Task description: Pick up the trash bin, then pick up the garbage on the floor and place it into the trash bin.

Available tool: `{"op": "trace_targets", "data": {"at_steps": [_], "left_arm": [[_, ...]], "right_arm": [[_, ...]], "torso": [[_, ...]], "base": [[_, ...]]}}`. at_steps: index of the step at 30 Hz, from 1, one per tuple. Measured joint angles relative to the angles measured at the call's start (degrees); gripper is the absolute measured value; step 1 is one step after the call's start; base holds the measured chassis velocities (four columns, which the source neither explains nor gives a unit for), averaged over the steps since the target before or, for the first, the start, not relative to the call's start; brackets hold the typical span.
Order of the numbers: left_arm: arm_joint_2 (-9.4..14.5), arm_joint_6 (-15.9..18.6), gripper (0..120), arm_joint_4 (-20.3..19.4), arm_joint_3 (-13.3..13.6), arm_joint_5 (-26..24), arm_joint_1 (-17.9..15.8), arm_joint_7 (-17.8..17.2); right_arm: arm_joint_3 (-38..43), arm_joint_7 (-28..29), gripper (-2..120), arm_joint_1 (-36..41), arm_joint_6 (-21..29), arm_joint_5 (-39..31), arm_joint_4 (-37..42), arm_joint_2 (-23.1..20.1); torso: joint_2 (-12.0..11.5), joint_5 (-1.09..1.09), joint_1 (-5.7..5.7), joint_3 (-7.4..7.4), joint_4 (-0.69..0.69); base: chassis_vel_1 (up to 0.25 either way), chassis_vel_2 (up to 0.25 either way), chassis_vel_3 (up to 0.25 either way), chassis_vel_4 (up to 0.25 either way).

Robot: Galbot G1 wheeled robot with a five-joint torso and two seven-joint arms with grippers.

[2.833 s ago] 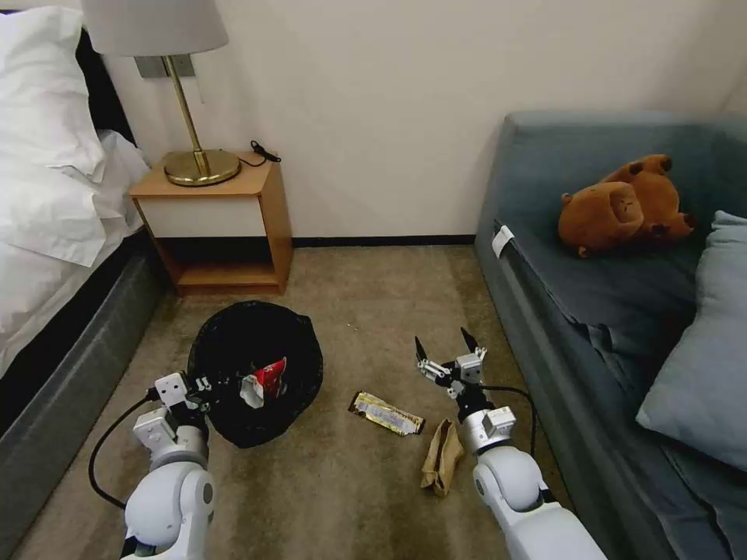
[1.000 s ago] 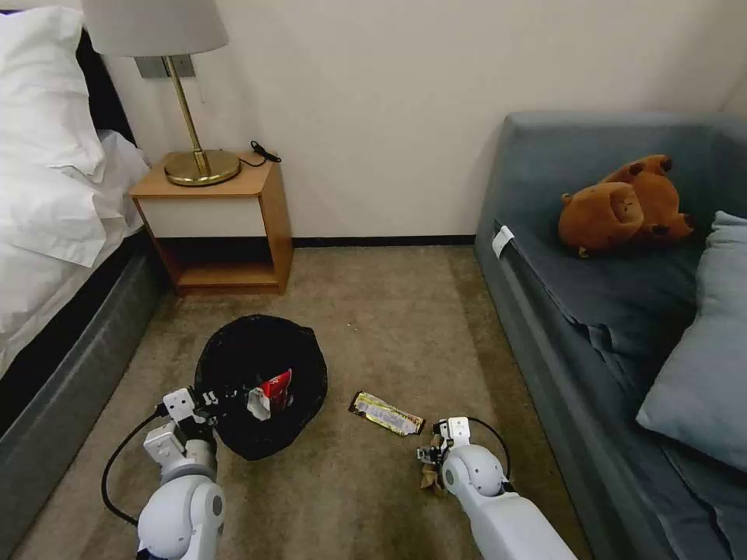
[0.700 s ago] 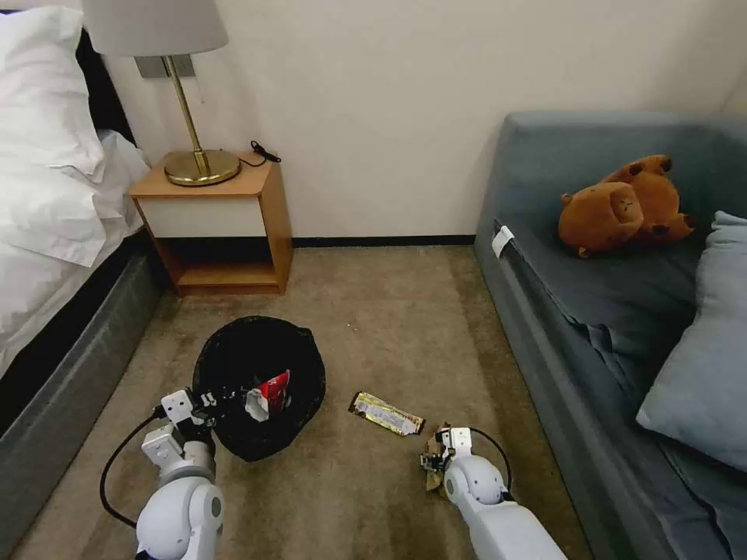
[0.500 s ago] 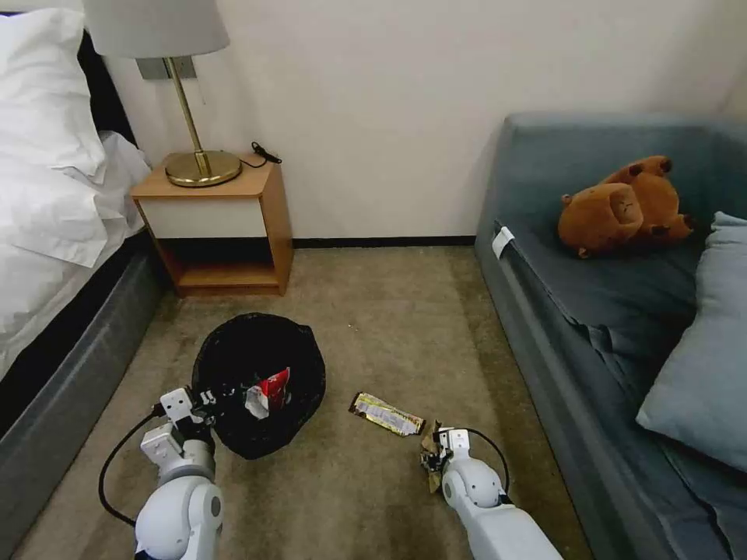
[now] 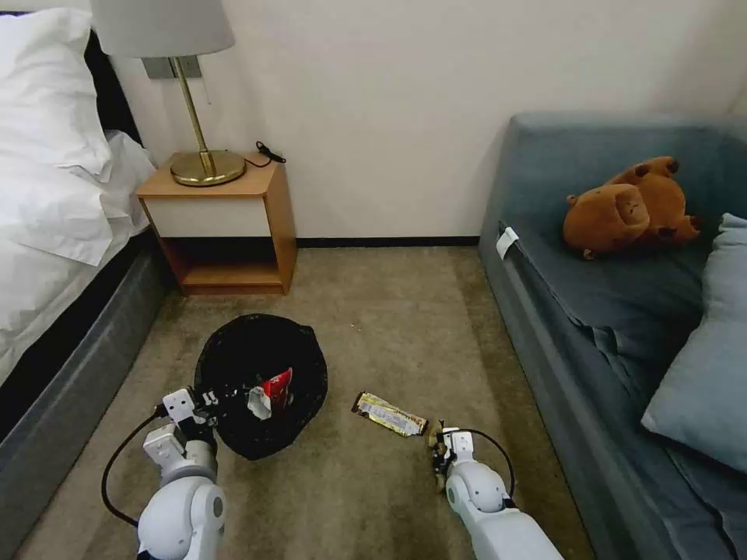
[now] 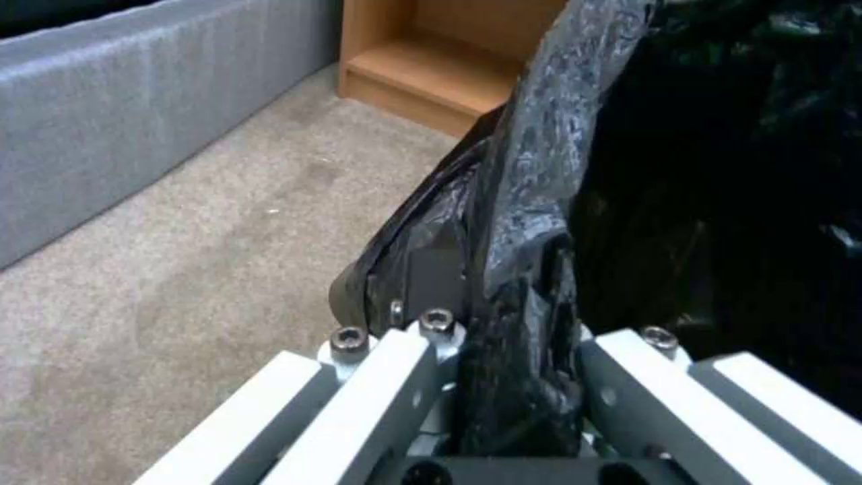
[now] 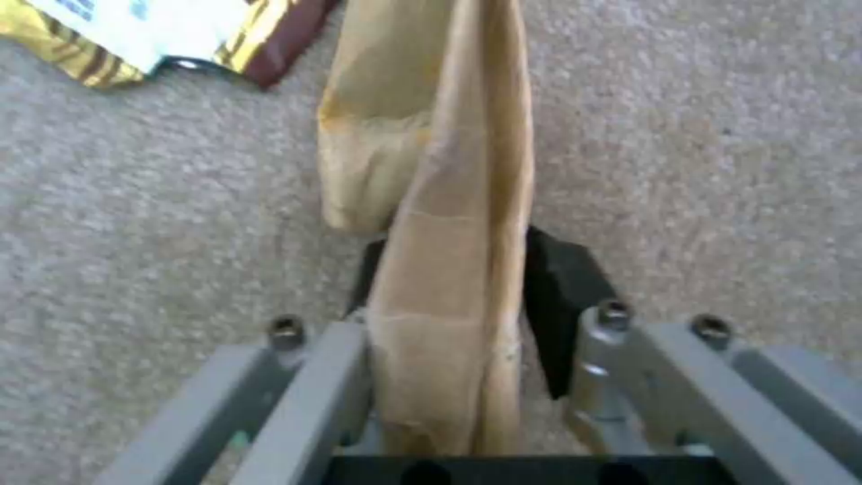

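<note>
A: In the head view the right arm covers most of the crumpled tan paper (image 5: pixel 433 440); only a sliver shows at lower centre.

B: And the bar wrapper (image 7: pixel 161 37)?

A: Cut off by the upper left edge of the right wrist view. The left tool (image 5: pixel 212 398) tips vanish into the trash bin (image 5: pixel 233 365) liner.

I can read no lettering: the print on the bar wrapper (image 5: pixel 390 414) and the snack packet (image 5: pixel 268 391) is illegible.
</note>
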State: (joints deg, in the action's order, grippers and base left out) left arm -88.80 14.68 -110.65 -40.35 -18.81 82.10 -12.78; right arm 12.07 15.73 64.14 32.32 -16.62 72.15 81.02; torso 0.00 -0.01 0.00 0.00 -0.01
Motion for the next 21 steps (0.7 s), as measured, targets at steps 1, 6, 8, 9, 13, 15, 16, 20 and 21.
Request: {"op": "trace_targets", "data": {"at_steps": [1,6,8,9,13,15,16,20,21], "left_arm": [[0.0,0.0,1,0.0,0.0,0.0,-0.1,0.0],[0.1,0.0,1,0.0,0.1,-0.1,-0.1,0.1],[0.1,0.0,1,-0.1,0.1,-0.1,0.0,0.1],[0.1,0.0,1,-0.1,0.1,-0.1,0.0,0.1],[0.2,0.0,1,-0.1,0.1,-0.2,0.2,0.1],[0.1,-0.1,1,-0.1,0.1,-0.2,0.2,0.1],[0.1,-0.1,1,-0.1,0.2,-0.2,0.2,0.1],[0.0,-0.1,1,0.3,0.5,-0.1,0.2,0.1],[-0.1,-0.1,1,0.4,0.7,0.0,0.1,0.1]], "right_arm": [[0.1,0.0,17,0.1,0.0,0.4,0.1,0.0],[0.1,0.2,1,0.5,0.0,0.8,1.1,-0.1],[-0.2,0.5,0,0.9,-0.3,0.9,2.7,-0.3],[-0.2,0.5,0,0.9,-0.3,0.9,2.7,-0.3],[-1.4,1.8,0,1.7,-1.1,-0.1,7.2,-1.0],[-2.1,2.8,0,1.9,-1.9,-0.6,9.0,-1.4],[-2.7,3.6,0,1.9,-2.8,-0.9,10.4,-1.6],[-5.1,5.7,0,1.4,-7.2,-0.4,14.8,-2.3],[-7.4,7.3,0,0.2,-10.5,0.8,18.0,-2.7]], "torso": [[0.0,0.0,0.0,0.0,-0.01],[0.0,-0.02,0.0,0.0,-0.03],[0.0,-0.01,0.0,0.0,-0.02],[0.0,-0.01,0.0,0.0,-0.02],[0.0,0.01,0.0,0.0,0.0],[0.0,0.0,0.0,0.0,0.0],[0.0,0.01,0.0,0.01,0.0],[0.0,0.01,0.0,0.0,0.0],[0.0,0.01,0.0,0.0,0.01]], "base": [[0.0,0.0,0.0,0.0],[0.0,0.0,0.0,0.0],[0.0,0.0,0.0,0.0],[0.0,0.0,0.0,0.0],[0.0,0.0,0.0,0.0],[0.0,0.0,0.0,0.0],[0.0,0.0,0.0,0.0],[0.0,0.0,0.0,0.0],[0.0,0.0,0.0,0.0]]}}
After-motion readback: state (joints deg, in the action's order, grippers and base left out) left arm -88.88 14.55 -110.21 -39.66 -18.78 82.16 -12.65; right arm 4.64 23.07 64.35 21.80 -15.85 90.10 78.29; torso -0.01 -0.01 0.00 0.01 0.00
